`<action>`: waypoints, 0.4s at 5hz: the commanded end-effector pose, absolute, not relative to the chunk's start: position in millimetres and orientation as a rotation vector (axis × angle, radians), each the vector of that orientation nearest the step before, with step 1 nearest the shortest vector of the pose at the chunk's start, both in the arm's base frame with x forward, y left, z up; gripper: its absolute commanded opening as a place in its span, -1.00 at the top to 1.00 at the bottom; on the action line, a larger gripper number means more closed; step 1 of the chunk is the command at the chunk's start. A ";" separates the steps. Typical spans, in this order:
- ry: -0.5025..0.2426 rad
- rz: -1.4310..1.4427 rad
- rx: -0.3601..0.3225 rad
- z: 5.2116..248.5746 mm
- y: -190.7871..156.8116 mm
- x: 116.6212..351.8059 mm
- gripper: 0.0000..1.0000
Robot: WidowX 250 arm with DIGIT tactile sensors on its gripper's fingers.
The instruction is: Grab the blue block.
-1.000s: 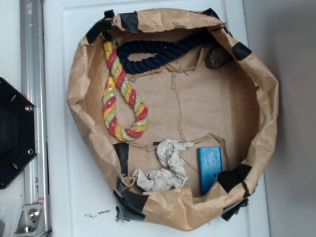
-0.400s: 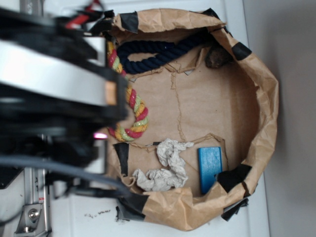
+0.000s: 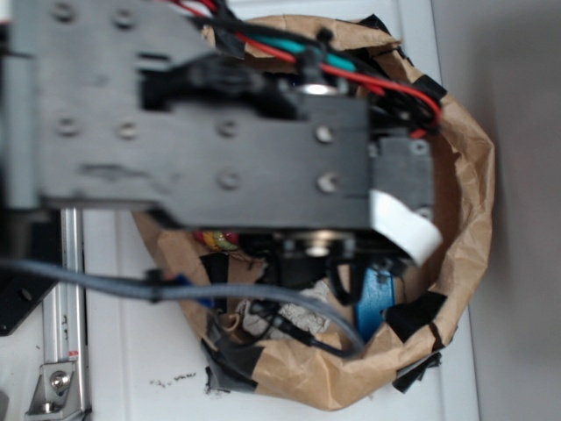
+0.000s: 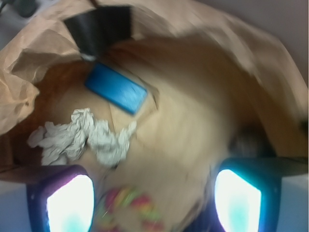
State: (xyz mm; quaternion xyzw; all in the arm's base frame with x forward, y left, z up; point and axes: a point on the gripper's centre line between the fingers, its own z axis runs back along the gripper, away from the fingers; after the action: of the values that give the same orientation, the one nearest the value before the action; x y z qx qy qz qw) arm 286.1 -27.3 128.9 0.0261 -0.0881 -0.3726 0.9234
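Note:
The blue block (image 4: 116, 87) is a flat bright-blue slab lying on the paper floor of the bowl, just beyond the crumpled paper wad (image 4: 82, 137). In the exterior view only part of the block (image 3: 379, 298) shows under the arm. My gripper (image 4: 153, 200) is open and empty, its two glowing fingertips (image 4: 70, 203) wide apart, hovering above the bowl floor well short of the block. The arm (image 3: 219, 132) covers most of the bowl in the exterior view.
The brown paper bowl (image 3: 469, 202) with black tape patches (image 4: 99, 26) walls in everything. A multicoloured rope (image 4: 130, 205) lies under the gripper. A dark lump (image 4: 246, 140) sits near the right wall. A metal rail (image 3: 66, 298) runs along the left.
The arm has swung in from the left and now hangs over the bowl, hiding the ropes and most of the paper wad. The objects have not moved.

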 end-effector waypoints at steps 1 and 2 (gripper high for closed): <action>-0.310 -1.014 0.127 100.8 -49.2 293.8 -1.00; -0.347 -0.926 0.207 76.8 -62.7 299.6 -1.00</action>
State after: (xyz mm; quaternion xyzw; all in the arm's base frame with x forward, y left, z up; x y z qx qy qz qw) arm 299.1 -44.9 67.6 0.0915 -0.1420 -0.4339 0.8850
